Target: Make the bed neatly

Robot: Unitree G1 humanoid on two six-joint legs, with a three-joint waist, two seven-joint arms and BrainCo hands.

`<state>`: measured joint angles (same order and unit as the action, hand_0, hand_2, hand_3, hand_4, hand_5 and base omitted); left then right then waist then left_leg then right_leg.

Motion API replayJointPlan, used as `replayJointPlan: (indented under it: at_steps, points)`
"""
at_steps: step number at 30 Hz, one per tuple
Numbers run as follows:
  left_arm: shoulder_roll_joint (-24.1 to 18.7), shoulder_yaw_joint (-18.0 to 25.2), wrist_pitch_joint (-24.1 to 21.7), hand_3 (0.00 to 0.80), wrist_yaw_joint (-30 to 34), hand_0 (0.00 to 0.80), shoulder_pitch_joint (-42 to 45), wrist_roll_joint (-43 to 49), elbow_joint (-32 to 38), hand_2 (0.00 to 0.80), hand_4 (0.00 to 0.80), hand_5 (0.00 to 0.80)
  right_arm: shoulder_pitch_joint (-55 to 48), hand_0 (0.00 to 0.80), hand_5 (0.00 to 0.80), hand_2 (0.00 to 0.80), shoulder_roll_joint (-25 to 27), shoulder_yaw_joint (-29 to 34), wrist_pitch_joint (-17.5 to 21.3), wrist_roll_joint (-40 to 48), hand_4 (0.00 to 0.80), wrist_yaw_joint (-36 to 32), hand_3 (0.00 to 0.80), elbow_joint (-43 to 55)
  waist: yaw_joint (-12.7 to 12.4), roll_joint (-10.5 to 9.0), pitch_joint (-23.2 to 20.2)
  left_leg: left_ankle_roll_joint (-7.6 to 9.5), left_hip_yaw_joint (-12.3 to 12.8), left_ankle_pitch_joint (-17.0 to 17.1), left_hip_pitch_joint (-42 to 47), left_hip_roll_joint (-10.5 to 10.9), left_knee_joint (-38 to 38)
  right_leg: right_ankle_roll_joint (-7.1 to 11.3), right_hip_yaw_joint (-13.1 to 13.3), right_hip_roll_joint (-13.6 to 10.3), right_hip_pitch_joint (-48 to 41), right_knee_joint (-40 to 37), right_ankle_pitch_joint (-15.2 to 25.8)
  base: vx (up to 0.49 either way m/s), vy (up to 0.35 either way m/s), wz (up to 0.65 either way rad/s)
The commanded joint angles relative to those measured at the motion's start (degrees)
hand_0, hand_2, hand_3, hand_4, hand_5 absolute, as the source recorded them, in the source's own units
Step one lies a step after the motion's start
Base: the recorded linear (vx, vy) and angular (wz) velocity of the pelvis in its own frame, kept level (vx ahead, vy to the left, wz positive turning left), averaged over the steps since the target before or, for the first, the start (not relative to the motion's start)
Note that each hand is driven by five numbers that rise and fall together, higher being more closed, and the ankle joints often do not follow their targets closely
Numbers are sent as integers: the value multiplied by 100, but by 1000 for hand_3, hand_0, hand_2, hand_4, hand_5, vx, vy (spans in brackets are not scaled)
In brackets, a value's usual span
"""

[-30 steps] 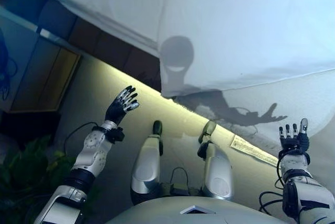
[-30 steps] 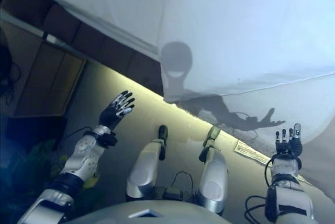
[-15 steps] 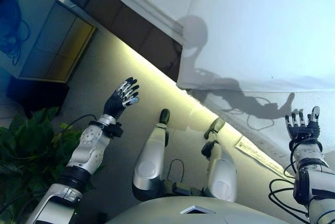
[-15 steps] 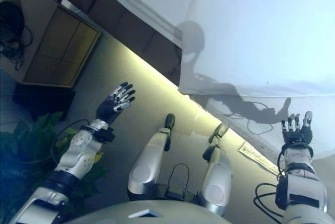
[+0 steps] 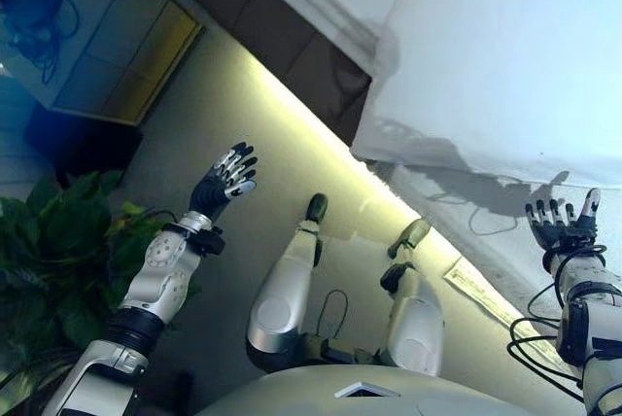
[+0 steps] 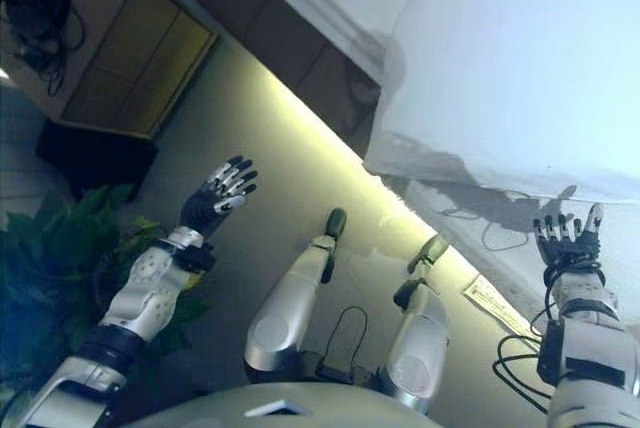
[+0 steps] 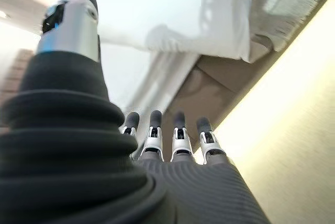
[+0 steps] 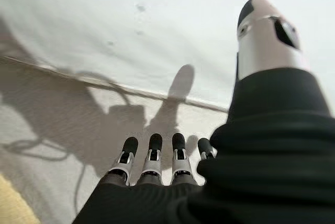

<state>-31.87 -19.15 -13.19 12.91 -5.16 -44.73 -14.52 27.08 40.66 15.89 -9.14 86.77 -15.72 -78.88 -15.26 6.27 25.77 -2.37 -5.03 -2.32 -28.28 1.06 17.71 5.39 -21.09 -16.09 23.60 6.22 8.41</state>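
Left hand point(image 5: 225, 178): we hold it up over the pale floor point(image 5: 224, 105), well apart from the bed, fingers straight and spread, holding nothing.
Right hand point(image 5: 562, 228): we hold it up just below the bed's hanging edge, fingers straight, holding nothing.
White cloth sheet point(image 5: 505, 56): draped over the bed, corner hanging down.
Green leafy plant point(image 5: 49, 251): far from the bed, beside our left arm.

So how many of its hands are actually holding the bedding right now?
0. The left hand hangs open over the floor, away from the bed. The right hand is open in front of the white sheet, not gripping it.
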Motion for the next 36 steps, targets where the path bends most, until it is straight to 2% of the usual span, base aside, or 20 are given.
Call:
replayJointPlan:
  at_steps: [1, 4, 5, 6, 17, 18, 19, 20, 21, 23, 24, 30, 36]
  points:
    - [-73, -15, -374, 0, 129, 0, -81, -257, 461, 0, 0, 0, 55, 0, 0, 0, 394, -115, 132, 304, 0, 85, 0, 143, -85, 152, -6, -8, 110, 772, -428, -7, -459, 559, 138, -374, -181, 499, -362, -12, 4, 4]
    - [-97, -7, -348, 0, 151, 0, -84, -266, 508, 0, 0, 0, 28, 0, 0, 0, 518, -6, 134, 322, 0, 196, 0, 33, -70, 203, 22, 3, 151, 783, -443, 3, -448, 577, 152, -408, -132, 570, -367, 15, 24, 4]
    - [-98, -16, -330, 0, 155, 0, -88, -270, 529, 0, 0, 0, 35, 0, 0, 0, 599, 21, 137, 301, 0, 205, 0, -8, -58, 223, -6, -13, 130, 688, -391, 8, -480, 640, 221, -395, -160, 573, -461, -22, 69, 1]
    - [-96, -73, -336, 0, 126, 0, -120, -272, 549, 0, 0, 0, 84, 0, 0, 0, 664, 23, 158, 287, 0, 217, 0, -44, -52, 278, 37, 27, 171, 829, -450, 35, -491, 597, 180, -427, -85, 572, -339, -26, 75, 2]
    - [-87, -242, -350, 0, 26, 0, -181, -503, 724, 0, 0, 0, 743, 0, 0, 0, 1210, -130, 95, -267, 0, 7, 0, 64, -68, 533, 44, 34, 217, 1020, -352, 113, -876, 678, 243, -514, -25, 491, -294, 5, 83, 2]
    - [-94, -234, -354, 0, 57, 0, -158, -524, 729, 0, 0, 0, 774, 173, 173, 173, 1222, -144, 110, -302, 173, -18, 173, 94, -82, 539, 34, 36, 207, 1025, -339, 121, -894, 679, 236, -523, -38, 485, -292, 55, 63, 5]
    - [-115, -227, -368, 0, 90, 0, -134, -560, 737, 0, 0, 0, 806, 474, 474, 474, 1242, -152, 121, -344, 474, -42, 474, 127, -103, 539, 20, 35, 198, 1024, -327, 128, -906, 681, 222, -538, -55, 481, -291, 61, 57, 5]
    - [-123, -216, -361, 0, 107, 0, -119, -585, 745, 0, 0, 0, 837, 706, 706, 706, 1257, -160, 143, -374, 706, -49, 706, 155, -118, 537, 7, 37, 194, 1020, -318, 136, -907, 684, 210, -552, -67, 488, -293, 62, 43, 4]
    - [-124, -217, -361, 0, 122, 0, -110, -591, 745, 0, 0, 0, 854, 800, 800, 800, 1264, -168, 161, -376, 800, -49, 800, 179, -133, 530, 0, 37, 196, 999, -306, 145, -891, 686, 201, -568, -81, 504, -304, 58, 35, 3]
    - [-149, -165, -336, 0, 203, 0, -70, -613, 750, 0, 0, 0, 889, 800, 800, 800, 1284, -156, 181, -405, 800, -67, 800, 234, -173, 518, -24, 38, 181, 973, -312, 166, -832, 689, 171, -614, -95, 542, -295, 112, 4, 7]
    - [-158, -147, -340, 0, 230, 0, -49, -624, 737, 0, 0, 0, 927, 800, 800, 800, 1293, -158, 176, -422, 800, -71, 800, 260, -183, 494, -60, 13, 149, 834, -263, 167, -806, 749, 224, -615, -133, 582, -413, 160, -22, 11]
    - [-217, -82, -385, 0, 323, 0, 30, -639, 663, 0, 0, 0, 1048, 800, 800, 800, 1228, -225, 81, -470, 800, -134, 800, 295, -232, 452, -50, 38, 154, 765, -289, 191, -658, 756, 204, -625, -139, 710, -450, 57, 0, 5]
    - [-261, -43, -368, 0, 317, 0, 53, -624, 737, 0, 0, 0, 856, 800, 800, 800, 877, -356, 337, -989, 800, -395, 800, 382, -302, 379, -38, 47, 78, 713, -235, 217, -616, 748, 116, -597, -315, 622, -413, 17, -25, 8]
